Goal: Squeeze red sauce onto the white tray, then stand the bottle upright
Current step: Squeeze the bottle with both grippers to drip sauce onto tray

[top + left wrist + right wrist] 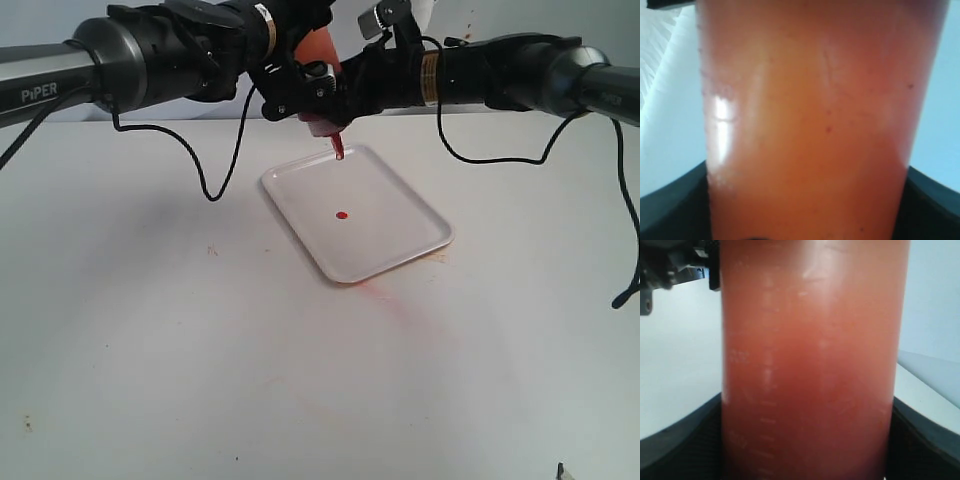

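Observation:
The bottle (318, 48) hangs upside down above the far edge of the white tray (395, 240), its red nozzle (337, 147) pointing down at the tray. A small round dot of red sauce (342, 215) lies near the tray's middle. My left gripper (298, 92) and my right gripper (358, 78) meet at the bottle from opposite sides, both shut on it. The orange-red bottle (805, 125) fills the left wrist view between dark fingers (670, 210). In the right wrist view the bottle (810, 370) sits tight between the fingers (925, 440).
A faint pinkish smear (385, 297) stains the white table just in front of the tray. Black cables hang from both arms: one loops down at the left (212, 190), another drops at the right edge (630, 285).

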`<state>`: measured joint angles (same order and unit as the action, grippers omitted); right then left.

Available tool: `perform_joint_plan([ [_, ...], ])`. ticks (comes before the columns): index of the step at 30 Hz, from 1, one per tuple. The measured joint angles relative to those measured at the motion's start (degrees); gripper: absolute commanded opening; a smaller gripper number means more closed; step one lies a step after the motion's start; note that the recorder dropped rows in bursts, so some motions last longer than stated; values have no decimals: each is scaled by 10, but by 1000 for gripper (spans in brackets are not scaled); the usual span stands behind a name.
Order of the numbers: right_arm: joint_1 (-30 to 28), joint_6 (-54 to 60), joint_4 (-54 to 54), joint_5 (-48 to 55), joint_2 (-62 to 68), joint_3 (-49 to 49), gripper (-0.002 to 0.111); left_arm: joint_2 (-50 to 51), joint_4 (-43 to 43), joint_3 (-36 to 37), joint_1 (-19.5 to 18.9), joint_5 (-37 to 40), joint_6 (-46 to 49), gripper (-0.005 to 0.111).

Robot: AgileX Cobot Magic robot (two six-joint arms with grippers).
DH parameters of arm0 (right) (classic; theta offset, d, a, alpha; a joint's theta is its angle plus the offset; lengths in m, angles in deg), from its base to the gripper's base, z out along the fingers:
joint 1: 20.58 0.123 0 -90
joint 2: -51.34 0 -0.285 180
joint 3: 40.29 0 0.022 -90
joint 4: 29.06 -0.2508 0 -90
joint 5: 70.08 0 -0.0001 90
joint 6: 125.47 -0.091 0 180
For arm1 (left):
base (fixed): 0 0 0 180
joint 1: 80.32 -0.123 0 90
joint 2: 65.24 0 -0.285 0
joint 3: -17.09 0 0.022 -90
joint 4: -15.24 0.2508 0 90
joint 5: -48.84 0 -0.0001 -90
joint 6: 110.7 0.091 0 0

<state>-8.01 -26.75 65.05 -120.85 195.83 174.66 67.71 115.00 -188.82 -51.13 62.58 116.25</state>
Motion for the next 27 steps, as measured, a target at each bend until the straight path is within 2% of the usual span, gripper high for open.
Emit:
perform_joint_plan([
  [1, 0, 0, 0, 0, 0, 0, 1, 0, 1, 0, 0, 0, 0, 0],
  [10, 0, 1, -1, 8, 0, 0, 2, 0, 3, 0, 0, 0, 1, 0],
  [12, 0, 1, -1, 8, 0, 0, 16, 0, 3, 0, 0, 0, 1, 0],
  [14, 0, 1, -1, 8, 0, 0, 39, 0, 3, 0, 0, 0, 1, 0],
  [16, 0, 1, -1, 8, 0, 0, 75, 0, 4, 0, 0, 0, 1, 0],
  [18, 0, 1, -3, 9, 0, 0, 105, 0, 4, 0, 0, 0, 1, 0],
  [27, -1, 1, -16, 28, 0, 2, 105, 0, 4, 0, 1, -9, 2, 0],
])
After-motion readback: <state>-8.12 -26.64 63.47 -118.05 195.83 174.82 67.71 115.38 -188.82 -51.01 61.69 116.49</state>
